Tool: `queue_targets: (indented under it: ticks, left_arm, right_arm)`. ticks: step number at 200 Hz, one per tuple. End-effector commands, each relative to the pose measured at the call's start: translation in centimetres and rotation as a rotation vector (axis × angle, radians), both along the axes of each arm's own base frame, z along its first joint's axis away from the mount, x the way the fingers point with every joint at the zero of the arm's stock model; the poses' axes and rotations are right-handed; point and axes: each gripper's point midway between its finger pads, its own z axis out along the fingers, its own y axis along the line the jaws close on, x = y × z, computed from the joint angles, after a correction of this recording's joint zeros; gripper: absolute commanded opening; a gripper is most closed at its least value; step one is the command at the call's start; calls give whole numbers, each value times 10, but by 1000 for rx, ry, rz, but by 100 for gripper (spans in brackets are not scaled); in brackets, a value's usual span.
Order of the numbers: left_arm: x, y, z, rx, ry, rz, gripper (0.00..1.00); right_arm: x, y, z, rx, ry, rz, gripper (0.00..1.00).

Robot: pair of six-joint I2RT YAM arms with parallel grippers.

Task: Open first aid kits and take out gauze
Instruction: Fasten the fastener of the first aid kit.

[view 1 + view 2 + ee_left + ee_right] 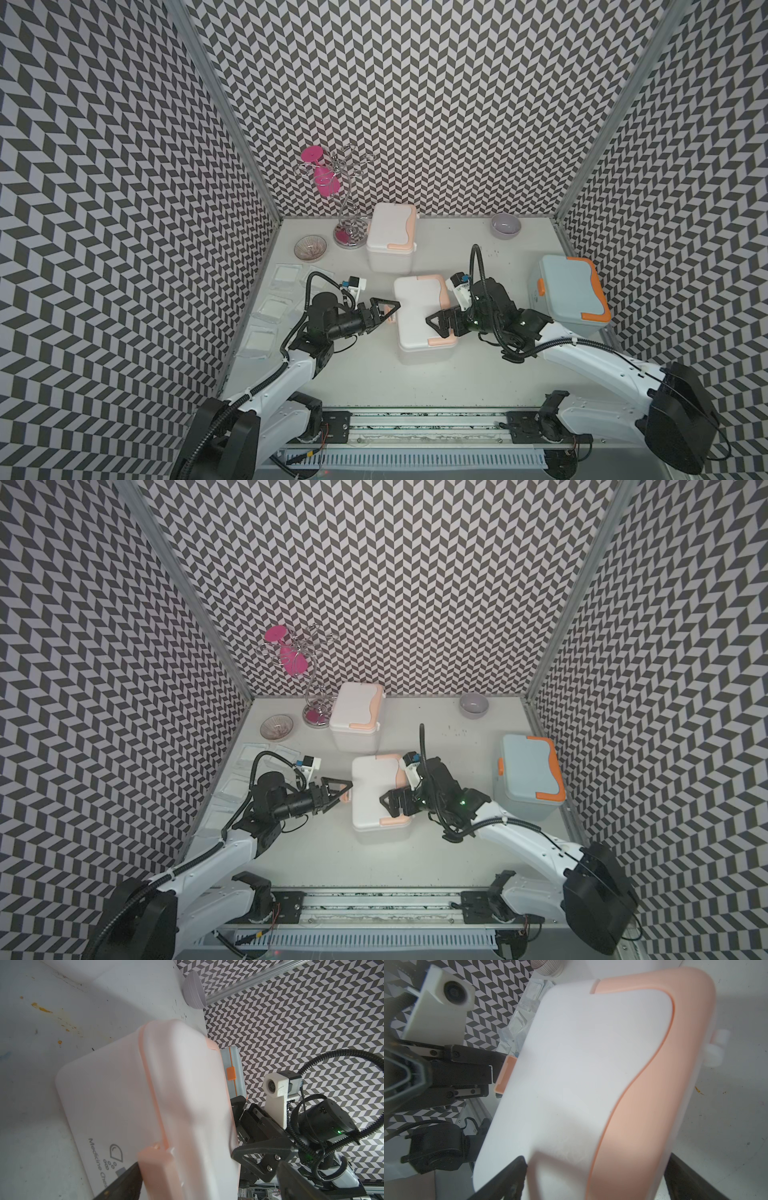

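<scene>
Contents hidden by its shut lid [591, 1053], the near white kit [415, 332] is straddled, not gripped, by the wide-spread left gripper [390, 316] and equally wide right gripper [441, 320].

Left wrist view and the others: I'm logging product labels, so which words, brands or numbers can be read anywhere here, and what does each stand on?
"Medicine Ches": grey print on the side wall of the near white first aid kit, beside a drop-shaped logo; the last letters are hidden.
Small dark mark on the side of the pale blue first aid kit: too small to read.
No other readable text in any view.
</scene>
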Motion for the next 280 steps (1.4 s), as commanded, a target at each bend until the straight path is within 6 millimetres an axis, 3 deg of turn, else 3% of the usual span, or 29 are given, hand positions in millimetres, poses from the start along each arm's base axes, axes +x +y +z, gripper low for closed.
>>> queue_targets:
  ticks: [1,140,170,215,280]
  left_arm:
    - [4,-3,19,-4,-61,-7,99]
    - [16,16,14,162,-77,101,97]
    - [21,23,11,247,-72,142,88]
    - [14,12,19,331,-82,134,54]
    - [8,10,14,352,-72,133,53]
  right_arm:
    - [2,4,-1,12,-13,8,100]
    - [6,8,-8,-8,-8,17,100]
    - [6,8,-9,-6,-6,18,100]
    - [6,7,-8,-6,-5,17,100]
    - [5,8,-5,6,-5,21,98]
